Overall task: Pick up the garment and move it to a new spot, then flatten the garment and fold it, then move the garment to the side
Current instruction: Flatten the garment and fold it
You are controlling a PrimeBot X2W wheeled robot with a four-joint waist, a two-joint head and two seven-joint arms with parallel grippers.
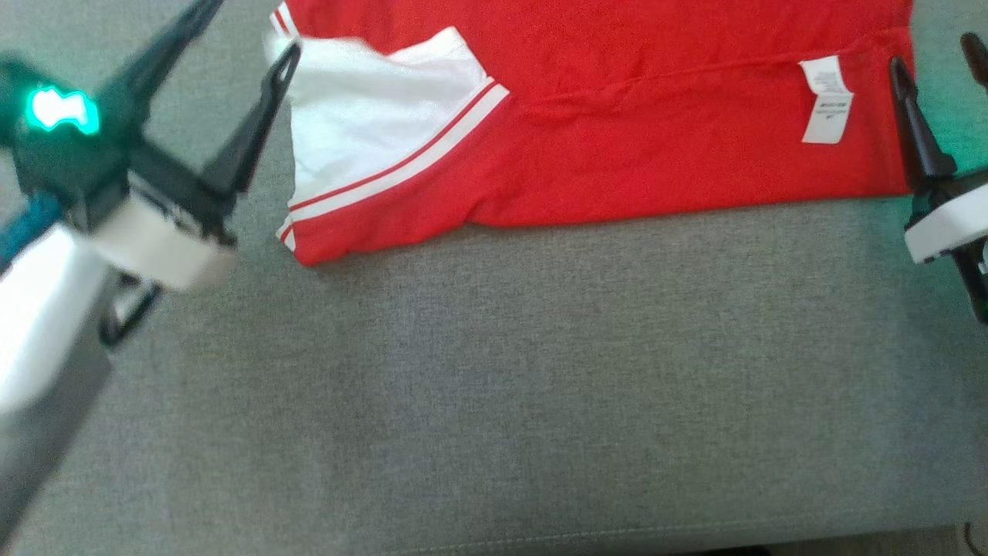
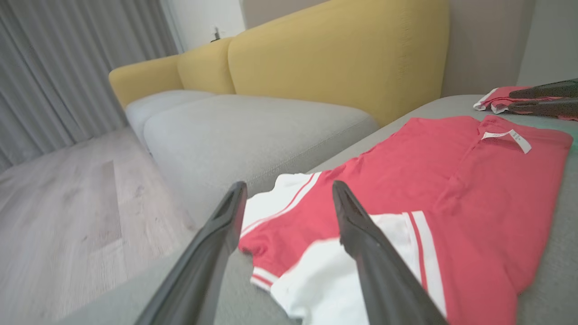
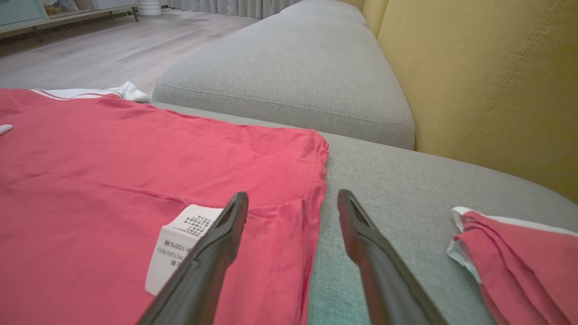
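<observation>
We are holding left gripper (image 1: 253,27) and right gripper (image 1: 934,54) wide, empty; the shirt (image 1: 656,131) is looking soft, limp: we are favouring its corners.

Two red-and-white garments (image 3: 135,149) (image 3: 528,257), two tools (image 2: 289,185) (image 3: 292,195), one white care label (image 1: 826,100), one yellow-backed grey sofa (image 2: 338,58)

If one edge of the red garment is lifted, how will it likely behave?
Probably floppy: the red garment lies creased and folded on the grey cushion, so a lifted edge should drape. Likely light: the cloth looks thin. The white sleeve may swing loose.
</observation>
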